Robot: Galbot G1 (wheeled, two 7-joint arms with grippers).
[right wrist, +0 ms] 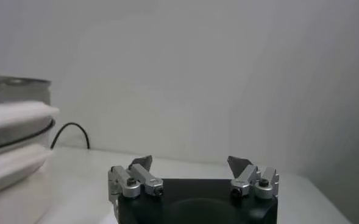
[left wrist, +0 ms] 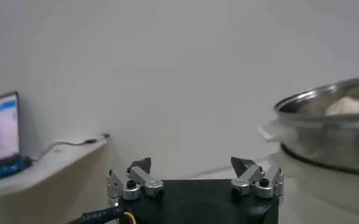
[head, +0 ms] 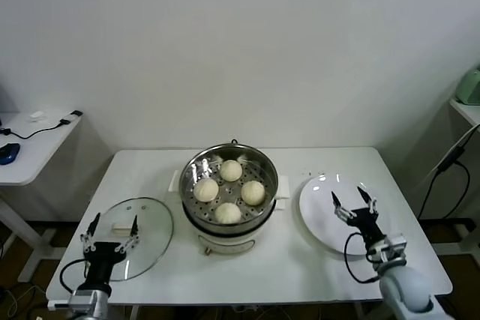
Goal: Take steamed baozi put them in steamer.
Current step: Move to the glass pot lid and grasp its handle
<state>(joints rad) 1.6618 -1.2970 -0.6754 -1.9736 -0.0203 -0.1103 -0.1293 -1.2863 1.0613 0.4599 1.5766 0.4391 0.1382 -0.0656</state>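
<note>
White wall and a white worktop (head: 150, 177) frame the scene, and at the worktop's middle stands the steamer (head: 229, 185), a shiny steel pot on a white base. All four steamed baozi (head: 229, 192) already sit on its perforated tray, spaced apart in a diamond. To its right lies a flat white plate (head: 319, 219) with nothing on it; to its left the glass lid (head: 142, 234) rests flat. By the look of it the loading step is finished, and what remains, if anything, is for both arms to stay clear. The left end effector (head: 112, 228) hovers over the lid's near edge, fingers spread wide, holding nothing. The right end effector (head: 353, 200) hangs over the plate, likewise spread and empty.
</note>
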